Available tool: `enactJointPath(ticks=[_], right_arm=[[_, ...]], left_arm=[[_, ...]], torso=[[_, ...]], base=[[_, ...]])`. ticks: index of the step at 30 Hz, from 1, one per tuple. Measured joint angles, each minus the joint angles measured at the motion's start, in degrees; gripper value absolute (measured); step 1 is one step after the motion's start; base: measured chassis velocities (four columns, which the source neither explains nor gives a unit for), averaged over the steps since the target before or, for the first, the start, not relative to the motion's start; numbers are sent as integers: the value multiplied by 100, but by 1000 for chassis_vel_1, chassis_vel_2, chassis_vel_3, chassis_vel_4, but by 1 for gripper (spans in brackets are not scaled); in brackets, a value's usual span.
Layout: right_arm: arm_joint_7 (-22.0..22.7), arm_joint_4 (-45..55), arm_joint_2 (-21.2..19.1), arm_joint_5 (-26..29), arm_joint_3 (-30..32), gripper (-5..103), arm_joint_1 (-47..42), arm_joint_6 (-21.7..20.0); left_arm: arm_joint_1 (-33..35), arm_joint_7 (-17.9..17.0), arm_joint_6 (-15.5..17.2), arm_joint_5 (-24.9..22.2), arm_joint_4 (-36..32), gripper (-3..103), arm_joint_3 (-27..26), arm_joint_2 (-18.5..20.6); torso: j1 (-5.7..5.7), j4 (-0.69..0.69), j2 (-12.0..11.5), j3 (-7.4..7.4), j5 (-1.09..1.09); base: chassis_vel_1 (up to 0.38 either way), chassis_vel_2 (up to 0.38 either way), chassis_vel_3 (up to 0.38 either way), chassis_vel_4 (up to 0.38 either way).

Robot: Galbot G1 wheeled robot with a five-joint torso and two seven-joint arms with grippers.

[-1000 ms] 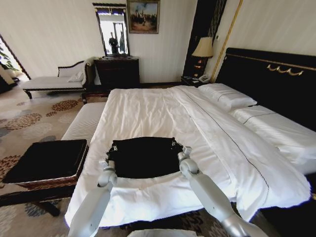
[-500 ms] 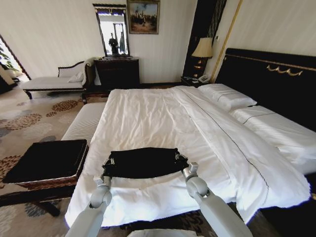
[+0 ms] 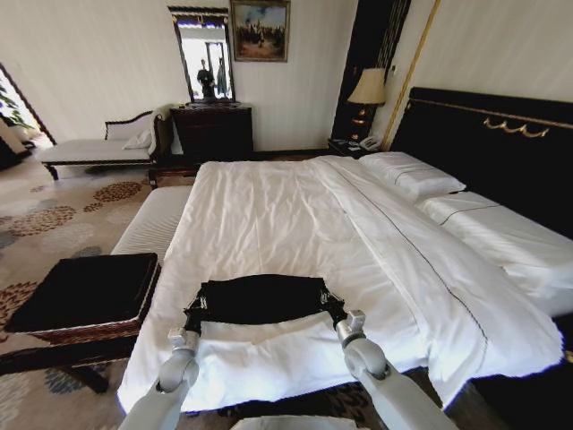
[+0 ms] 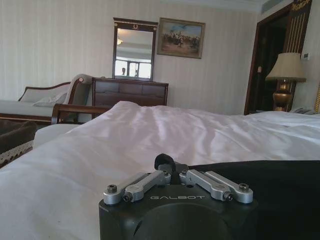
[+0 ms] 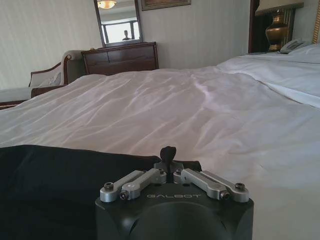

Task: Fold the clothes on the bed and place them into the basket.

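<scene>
The clothes are one black T-shirt (image 3: 261, 298), lying as a low wide band along the near side of the bed (image 3: 269, 206) on its white duvet. My left gripper (image 3: 193, 313) is shut on the shirt's left end, and my right gripper (image 3: 333, 307) is shut on its right end. In the left wrist view the closed fingertips (image 4: 165, 161) meet the black fabric (image 4: 260, 185). The right wrist view has the fingertips (image 5: 168, 152) closed at the cloth's edge (image 5: 55, 175). The wicker basket (image 3: 89, 330) with black lining stands left of the bed's foot.
A cream striped bench (image 3: 152, 219) runs along the bed's left side beyond the basket. Pillows (image 3: 412, 175) and the black headboard (image 3: 501, 143) are on the right. A dresser (image 3: 213, 130) and a chaise longue (image 3: 94, 148) stand by the far wall.
Both grippers have drawn back toward the near side of the bed with the shirt's far edge. The black cloth now covers a shorter band than a second ago.
</scene>
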Motion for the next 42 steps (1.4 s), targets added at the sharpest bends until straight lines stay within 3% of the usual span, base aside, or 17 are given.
enactJointPath(ticks=[18, 20, 22, 23, 25, 28, 32, 34, 37, 38, 42], right_arm=[[-3, 368, -210, -39, 212, -1, -391, 46], [-17, 392, -204, -93, 205, 9, -500, 117], [-23, 435, -220, -144, 221, 14, -615, 179], [-23, 435, -220, -144, 221, 14, -615, 179], [-21, 527, -253, -179, 282, 25, -751, 211], [25, 676, -298, -179, 395, 30, -891, 219], [169, 1253, -487, 56, 715, 52, -1058, 135], [204, 1354, -563, 146, 718, 52, -979, 56], [284, 1434, -813, 531, 497, 69, -447, -288], [291, 1388, -877, 723, 379, 74, -208, -422], [293, 1191, -973, 1146, 70, 79, 327, -752]], left_arm=[[188, -22, 20, 179, -298, 2, -92, 205], [363, -24, 17, 359, -444, 1, -101, 247], [583, -24, 16, 396, -683, 12, -143, 298], [583, -24, 16, 396, -683, 12, -143, 298], [797, -21, 6, 395, -907, 22, -273, 333], [996, -12, -28, 360, -1107, 28, -452, 365], [1369, -11, -24, 16, -1727, 49, -828, 508], [1363, -29, 50, -29, -1872, 49, -823, 553], [882, -246, 470, -104, -2115, 66, -397, 736], [650, -335, 656, -181, -2099, 66, -147, 786], [76, -519, 1019, -395, -1880, 76, 458, 888]], torso=[[1, -1, -1, 0, 0], [1, -1, -1, 0, 0], [1, -1, -1, 0, 0], [1, -1, -1, 0, 0], [0, -1, -1, -1, 0], [0, -1, -1, 0, 1], [0, 1, 0, -1, 0], [-1, 1, 0, -1, 0], [-1, -1, 0, -1, 1], [0, -2, 0, 0, 0], [1, -2, -1, 1, 1]], base=[[0, 0, 0, 0], [0, 0, 0, 0], [0, 0, 0, 0], [0, 0, 0, 0], [0, 0, 0, 0], [0, 0, 0, 0], [0, 0, 0, 0], [0, 0, 0, 0], [0, 0, 0, 0], [0, 0, 0, 0], [0, 0, 0, 0]])
